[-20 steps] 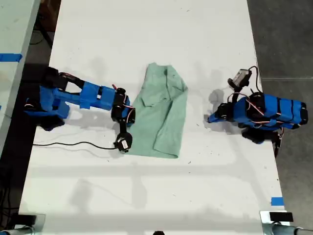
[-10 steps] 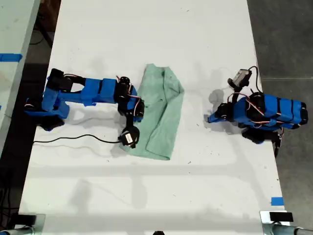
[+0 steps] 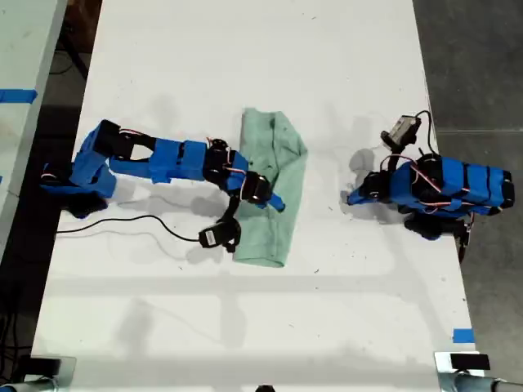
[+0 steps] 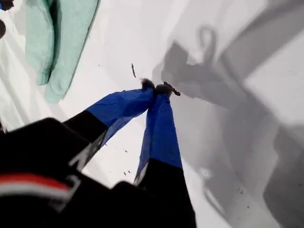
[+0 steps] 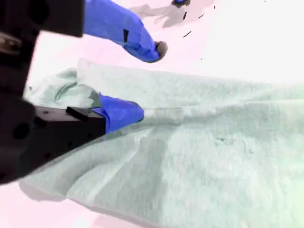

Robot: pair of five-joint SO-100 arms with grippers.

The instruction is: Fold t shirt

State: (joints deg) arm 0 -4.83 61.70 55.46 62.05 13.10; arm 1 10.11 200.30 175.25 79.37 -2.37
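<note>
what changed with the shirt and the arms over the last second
My second gripper swept from the t shirt's edge on the exterior view's left across onto the cloth, and the shirt narrowed into a slimmer strip. Its jaws now stand open. My first gripper stayed shut, parked clear of the shirt.

- My first gripper (image 4: pixel 158 89): fingers pressed tip to tip, arm folded back at exterior view's right.
- My second gripper (image 5: pixel 145 80): fingers apart, arm stretched out from exterior view's left.

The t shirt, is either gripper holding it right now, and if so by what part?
Neither is. My second gripper is open over the t shirt, one finger resting on the cloth. My first gripper is shut on nothing, clear of the shirt.
</note>
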